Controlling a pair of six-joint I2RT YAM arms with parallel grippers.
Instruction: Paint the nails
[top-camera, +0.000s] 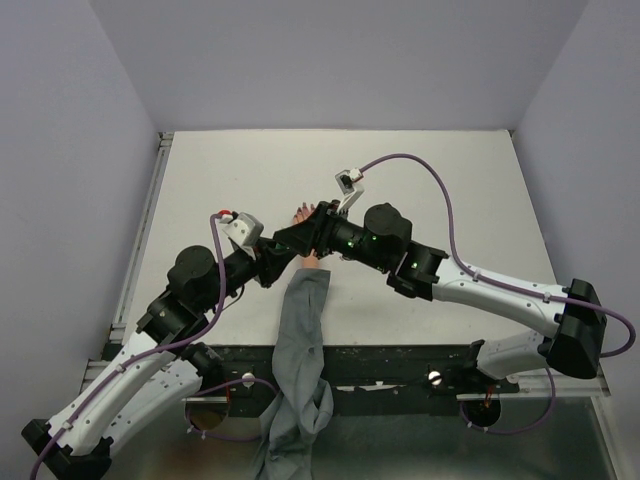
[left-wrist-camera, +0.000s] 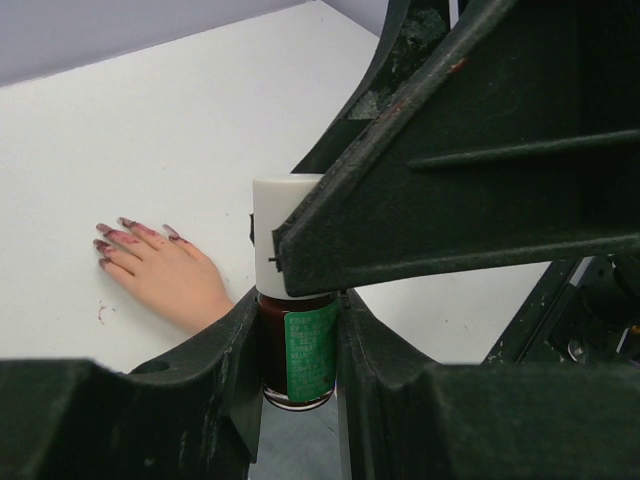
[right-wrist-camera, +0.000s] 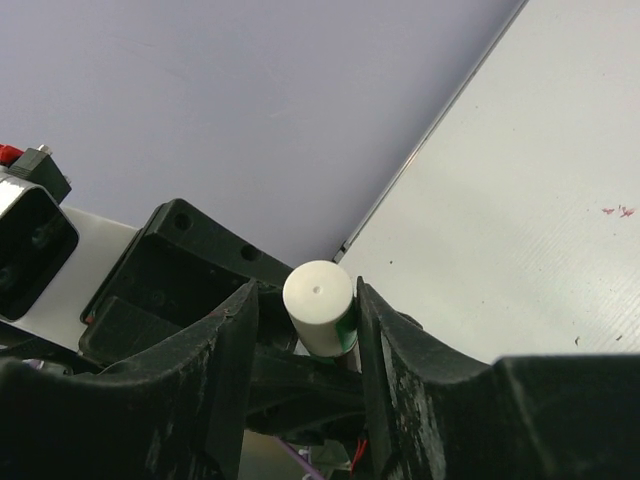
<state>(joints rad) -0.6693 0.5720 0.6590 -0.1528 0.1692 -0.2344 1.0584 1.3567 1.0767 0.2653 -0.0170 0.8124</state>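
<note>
The peach mannequin hand (left-wrist-camera: 170, 280) lies flat on the white table, its dark red-purple nails (left-wrist-camera: 115, 235) smeared with polish. In the top view the hand (top-camera: 301, 213) peeks out beyond both grippers and its grey sleeve (top-camera: 305, 330) runs toward the near edge. My left gripper (left-wrist-camera: 298, 340) is shut on a small dark bottle (left-wrist-camera: 295, 350) with a green label, held upright above the sleeve. Its white cap (right-wrist-camera: 318, 300) stands between the jaws of my right gripper (right-wrist-camera: 310, 305). The right finger touches the cap and a gap shows on the left.
Both arms meet over the table's middle, left gripper (top-camera: 292, 242) and right gripper (top-camera: 320, 228) together. Small red paint specks (right-wrist-camera: 615, 211) mark the table. A metal rail (top-camera: 150, 220) runs along the table's left edge. Grey walls surround it.
</note>
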